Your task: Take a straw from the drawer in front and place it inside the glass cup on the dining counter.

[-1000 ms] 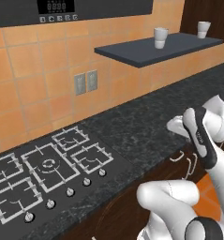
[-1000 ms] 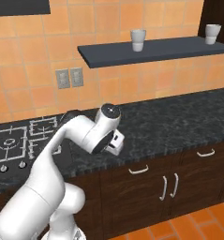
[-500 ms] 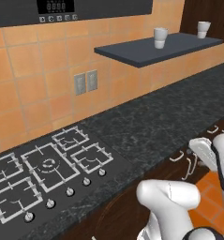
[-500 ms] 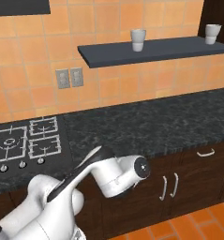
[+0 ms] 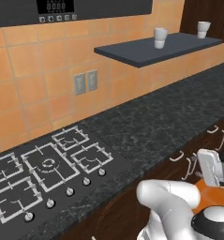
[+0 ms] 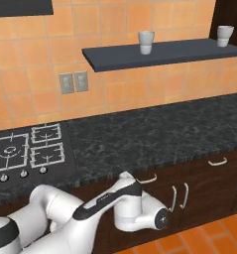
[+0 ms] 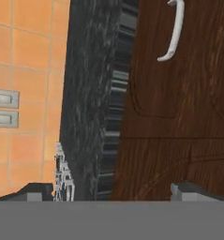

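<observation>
Nearest the base cameras, the white arm is bent low in front of the dark wood cabinets, its wrist hanging below the edge of the black granite table [image 6: 154, 134]. In the hand view the jaws [image 7: 111, 190] point at a dark brown wooden front, the 2 dark tips set wide apart with nothing between them. The drawer [image 7: 179, 70] with its curved silver handle [image 7: 173, 30] lies just ahead of the tips, shut, flush under the granite edge; the view is rolled on its side. Farther along, more silver handles line the cabinet fronts under the table. On the table's left sits a gas hob [image 5: 43, 168] with a row of knobs. Behind it rises orange tile with 2 grey wall outlets [image 6: 73, 82]. Farthest, a dark wall shelf [image 6: 159, 52] carries 2 white cups [image 6: 146, 41].
</observation>
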You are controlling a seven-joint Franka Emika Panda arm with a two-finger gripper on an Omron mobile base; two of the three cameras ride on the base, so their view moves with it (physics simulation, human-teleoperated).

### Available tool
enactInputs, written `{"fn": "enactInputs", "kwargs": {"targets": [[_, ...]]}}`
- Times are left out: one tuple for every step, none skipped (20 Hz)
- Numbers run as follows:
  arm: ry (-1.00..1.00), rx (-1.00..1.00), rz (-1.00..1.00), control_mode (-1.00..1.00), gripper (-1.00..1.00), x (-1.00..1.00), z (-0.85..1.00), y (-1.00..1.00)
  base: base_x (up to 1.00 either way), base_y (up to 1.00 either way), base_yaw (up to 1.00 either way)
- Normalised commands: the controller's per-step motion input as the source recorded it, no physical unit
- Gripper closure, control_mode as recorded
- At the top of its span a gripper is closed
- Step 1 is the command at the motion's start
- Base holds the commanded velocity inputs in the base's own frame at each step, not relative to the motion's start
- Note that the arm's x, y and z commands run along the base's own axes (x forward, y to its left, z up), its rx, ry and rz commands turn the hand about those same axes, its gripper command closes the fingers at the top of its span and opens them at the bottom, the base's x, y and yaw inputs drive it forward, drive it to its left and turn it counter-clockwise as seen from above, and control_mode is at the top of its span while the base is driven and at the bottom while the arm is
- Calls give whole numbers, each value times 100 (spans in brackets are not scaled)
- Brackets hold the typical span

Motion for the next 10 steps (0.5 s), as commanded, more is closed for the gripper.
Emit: {"fn": "enactInputs", "kwargs": {"targets": [[0,23,0,-100,-100,22,-26,-55,0,0,0],[0,23,0,-100,-100,29,-26,-51,0,0,0],[0,17,0,-100,-100,43,-23,-42,0,0,0],[0,13,0,-100,-100,49,-23,-43,0,0,0],[0,11,0,-100,-100,47,-24,-43,0,0,0],[0,12,0,-100,-100,50,-21,-36,0,0,0],[0,12,0,-100,-100,50,-25,-30,0,0,0],[0,11,0,-100,-100,46,-33,-31,0,0,0],[0,10,0,-100,-100,43,-39,-27,0,0,0],[-1,9,0,-100,-100,43,-40,-25,0,0,0]]}}
